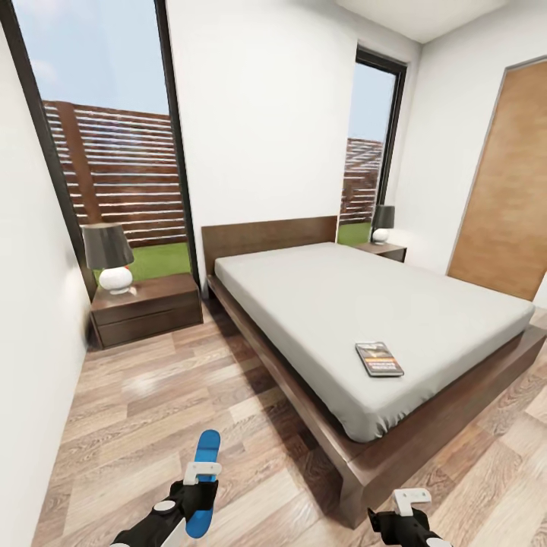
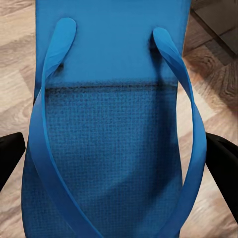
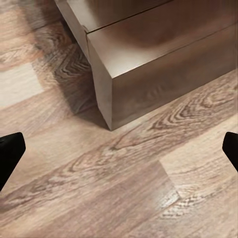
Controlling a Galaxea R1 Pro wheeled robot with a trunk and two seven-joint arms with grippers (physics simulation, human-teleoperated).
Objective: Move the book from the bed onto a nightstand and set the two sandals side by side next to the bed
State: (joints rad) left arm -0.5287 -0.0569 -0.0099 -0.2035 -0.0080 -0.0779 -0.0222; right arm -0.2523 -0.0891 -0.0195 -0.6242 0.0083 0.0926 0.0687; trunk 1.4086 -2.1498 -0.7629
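I see the wood-plank floor point(image 1: 152, 395) carrying the bed point(image 1: 365, 456) and two nightstands point(image 1: 148, 308), one each side of the headboard. The book point(image 1: 379, 358) lies flat on the grey mattress point(image 1: 342, 304), near the foot edge.

I see the left gripper point(image 1: 199, 486) clamped on a blue sandal point(image 1: 203, 490); arm cut off at head view's bottom edge. In the left wrist view, sandal point(image 2: 114, 148) runs off top and bottom. Right gripper point(image 1: 406, 516) partly cropped, bottom right. Book point(image 1: 379, 358) title too small to read. Far nightstand point(image 1: 382, 249) half hidden behind the bed point(image 1: 365, 319).
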